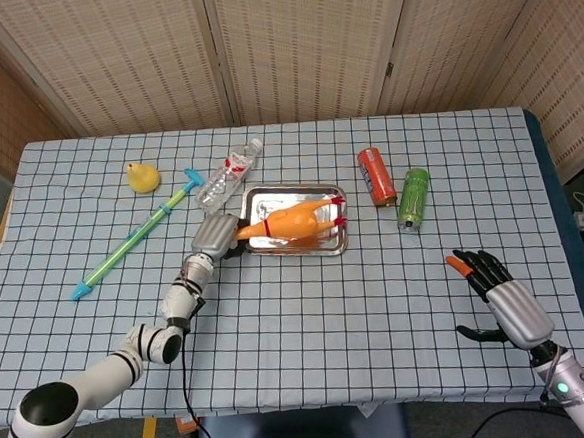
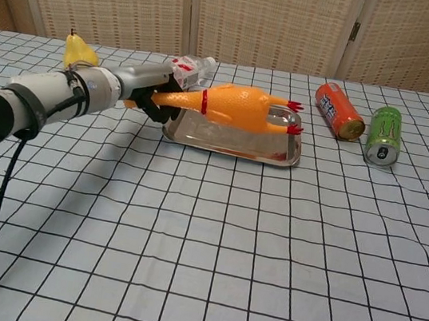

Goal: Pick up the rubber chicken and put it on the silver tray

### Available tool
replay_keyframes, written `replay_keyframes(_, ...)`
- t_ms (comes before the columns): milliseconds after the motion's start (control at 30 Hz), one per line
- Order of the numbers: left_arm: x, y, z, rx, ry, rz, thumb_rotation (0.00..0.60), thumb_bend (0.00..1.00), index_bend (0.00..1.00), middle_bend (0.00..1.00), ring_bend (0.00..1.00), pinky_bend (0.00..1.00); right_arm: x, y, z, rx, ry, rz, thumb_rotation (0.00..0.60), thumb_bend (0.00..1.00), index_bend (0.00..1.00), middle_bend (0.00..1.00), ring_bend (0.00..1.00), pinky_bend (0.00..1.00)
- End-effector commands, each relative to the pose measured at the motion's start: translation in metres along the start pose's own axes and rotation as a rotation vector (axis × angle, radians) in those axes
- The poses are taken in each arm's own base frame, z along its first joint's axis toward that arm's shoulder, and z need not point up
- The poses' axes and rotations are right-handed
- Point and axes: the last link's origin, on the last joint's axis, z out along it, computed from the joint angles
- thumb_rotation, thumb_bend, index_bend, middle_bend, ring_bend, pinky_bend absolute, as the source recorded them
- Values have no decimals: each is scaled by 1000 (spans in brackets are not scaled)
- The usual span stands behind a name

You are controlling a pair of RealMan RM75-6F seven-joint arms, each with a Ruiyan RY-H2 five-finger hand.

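My left hand [image 1: 216,234] [image 2: 146,90] grips the neck end of the orange rubber chicken [image 1: 294,221] [image 2: 235,105], holding it lengthwise just above the silver tray [image 1: 326,244] [image 2: 225,141], red feet toward the right. The tray lies at the table's middle, under the chicken. My right hand [image 1: 500,300] hovers far off near the table's front right corner, fingers spread and holding nothing; only the head view shows it.
A plastic bottle [image 1: 229,173] [image 2: 186,69] lies just left of the tray beside my left hand. A green-blue stick [image 1: 133,242] and a yellow pear [image 1: 143,176] [image 2: 78,50] lie further left. An orange can [image 1: 375,176] [image 2: 339,110] and a green can [image 1: 412,198] [image 2: 385,135] lie right of the tray.
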Motion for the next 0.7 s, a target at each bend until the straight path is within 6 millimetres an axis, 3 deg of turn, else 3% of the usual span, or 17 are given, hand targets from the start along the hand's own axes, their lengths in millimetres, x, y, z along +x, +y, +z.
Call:
replay_keyframes(33,-9,11,12,-5,-11,-8,600,752,474,432,341,439,0,2,1,-6,-2,2,600,100,0,0,0,0)
replay_keyframes(200,-12,16,14,-24,15,-61,600,543,99,183,176,444,-1,2,0,-1,-53,46,600,101,0,0,0,0)
replay_keyframes(267,-12,20,14,-42,37,-71,600,514,10,98,112,419,-1,2,0,2,-61,46,600,101,0,0,0,0)
replay_keyframes(467,-10,32,12,-97,94,-87,600,455,0,0,3,313,1,3,1,-3,-50,40,600,101,0,0,0,0)
replay_keyframes(700,-7,38,12,-159,86,-102,600,410,0,0,0,161,1,3,0,-1,-58,40,600,100,0,0,0,0)
